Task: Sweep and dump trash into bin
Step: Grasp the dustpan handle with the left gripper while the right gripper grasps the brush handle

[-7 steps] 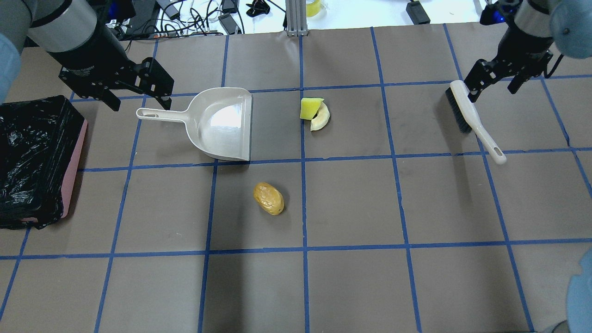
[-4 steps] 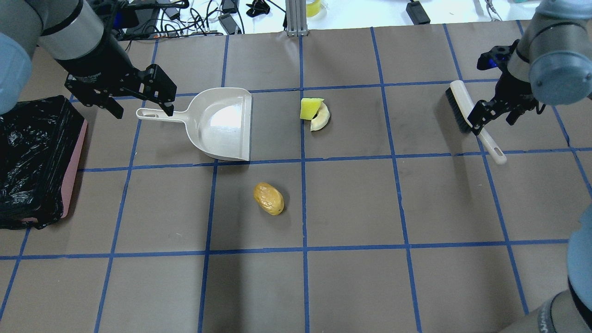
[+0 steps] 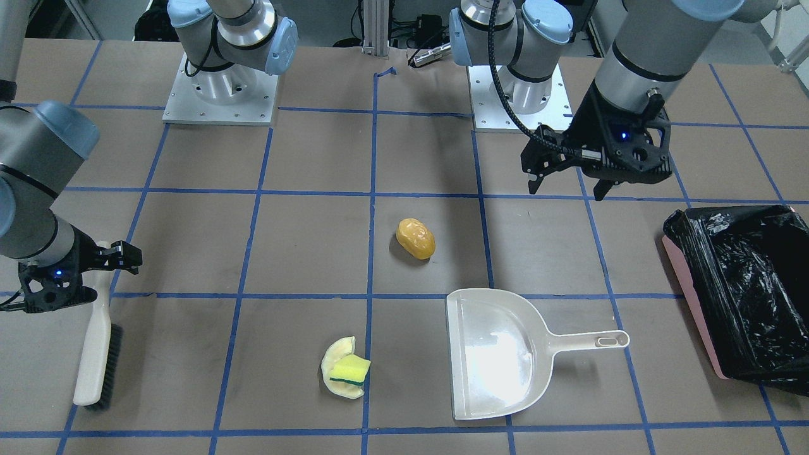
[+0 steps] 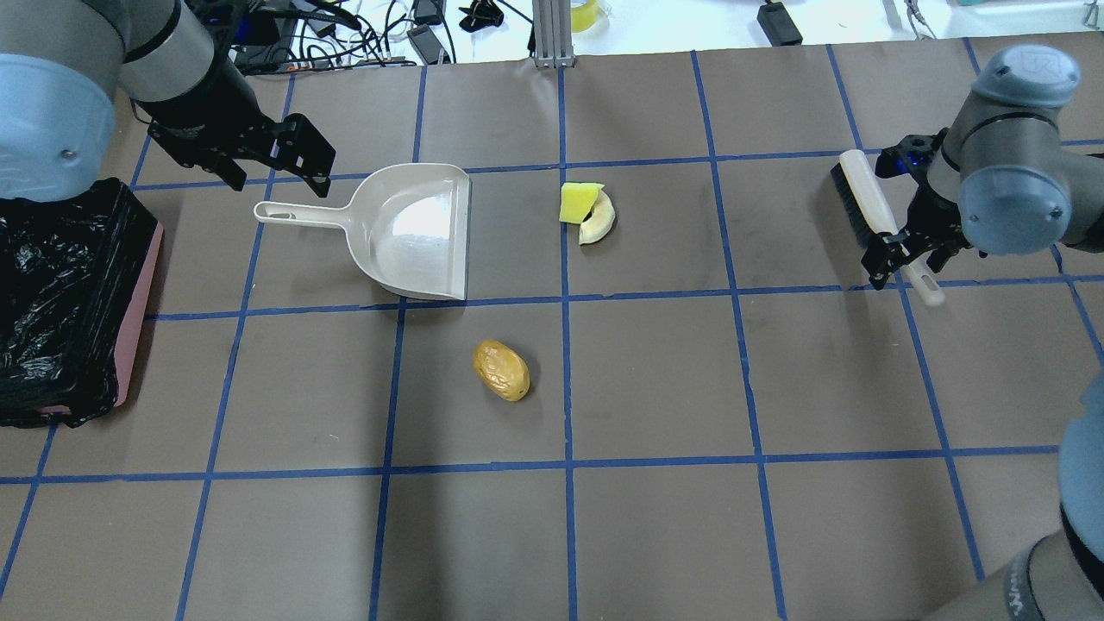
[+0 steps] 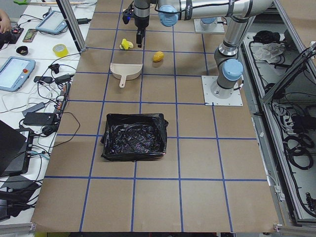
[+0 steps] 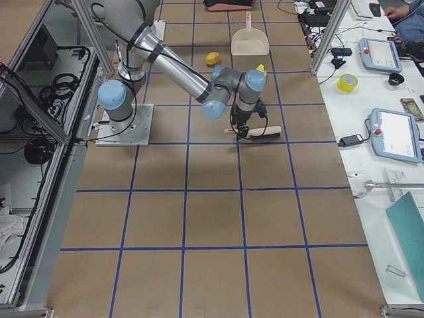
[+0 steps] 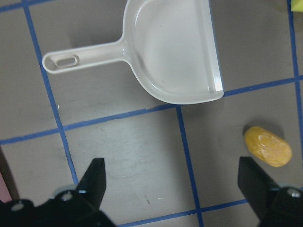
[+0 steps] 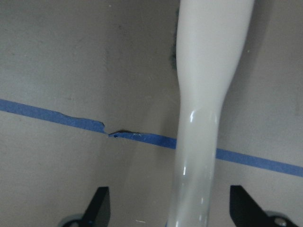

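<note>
Brown paper-covered table [image 4: 655, 379] gridded in blue tape, cables and gear beyond the far edge; clock directions taken from the overhead view. At nine o'clock, rectangular pink bin lined with a crinkled black plastic bag [image 4: 138, 293]; toward ten-to-eleven, beige plastic dustpan with handle [image 4: 414, 228], mouth facing three o'clock, handle pointing nine. Near the pan's mouth at three o'clock, yellow sponge wedge with dark green layer [image 4: 578, 202] touching a pale yellow curved peel [image 4: 601, 224]; at five o'clock of the pan, apart from it, glossy golden-brown potato-like lump [image 4: 501, 370]; all three loose on the paper, none swept. Out at two o'clock, beige hand brush with dark bristles [image 4: 865, 200], flat on the table. Since a second ago: right gripper [image 4: 906, 266] slid from the bristle end toward five o'clock along the brush and lowered, now straddling the slim handle, jaws wide with a gap either side, nothing clamped yet; left gripper [image 4: 278, 183] drifted slightly toward three o'clock, hanging high near the dustpan handle's end, jaws spread fully, holding nothing. Judged meaning: both tools about to be picked up, brush probably first; sweeping not begun, dumping far off.
</note>
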Motion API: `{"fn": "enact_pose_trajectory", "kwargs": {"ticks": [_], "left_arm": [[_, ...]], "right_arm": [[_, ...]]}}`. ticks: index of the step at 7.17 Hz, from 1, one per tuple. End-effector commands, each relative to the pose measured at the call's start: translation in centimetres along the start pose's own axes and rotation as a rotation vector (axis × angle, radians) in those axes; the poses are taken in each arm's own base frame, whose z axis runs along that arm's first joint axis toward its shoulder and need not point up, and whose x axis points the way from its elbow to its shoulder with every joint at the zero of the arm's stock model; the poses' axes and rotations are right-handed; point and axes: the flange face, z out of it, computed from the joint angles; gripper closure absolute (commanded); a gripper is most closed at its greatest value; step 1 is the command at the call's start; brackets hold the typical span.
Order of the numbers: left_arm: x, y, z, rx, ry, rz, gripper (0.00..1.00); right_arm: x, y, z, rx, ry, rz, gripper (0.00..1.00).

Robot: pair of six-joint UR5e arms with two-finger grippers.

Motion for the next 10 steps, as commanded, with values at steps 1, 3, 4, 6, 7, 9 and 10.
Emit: {"fn": "enact_pose_trajectory", "kwargs": {"ticks": [1,3,4,6,7,9,10], "left_arm": [[-6.0,-2.0,3.2,0.006,-0.010,0.227,0.02],[-10.7,-3.5,7.4,0.000,-0.013,0.524,0.06],[-11.4,-4.9,10.0,0.018,-0.018,0.674,0.08],[-11.8,-6.0,15.3,0.006,0.062,0.906,0.07],[-12.1,-6.2,16.7,-0.009,0.073,0.930,0.06],[-12.1,-6.2,19.3,-0.037,0.108,0.936,0.06],[-12.3,-6.4,19.8,-0.036,0.107,0.974,0.06]], "right_arm": [[0.2,-0.1,-0.4,0.010,0.009,-0.002,0.30],[0.5,0.0,-0.8,0.004,0.034,0.003,0.61],[0.4,0.0,-0.8,0.004,0.034,0.001,0.67],[0.4,0.0,-1.0,0.006,0.037,0.003,0.81],[0.4,0.0,-1.2,0.008,0.039,0.011,0.85],[1.1,-0.1,-3.1,-0.007,0.102,0.059,0.90],[0.6,0.0,-3.6,-0.009,0.100,0.095,0.90]]}}
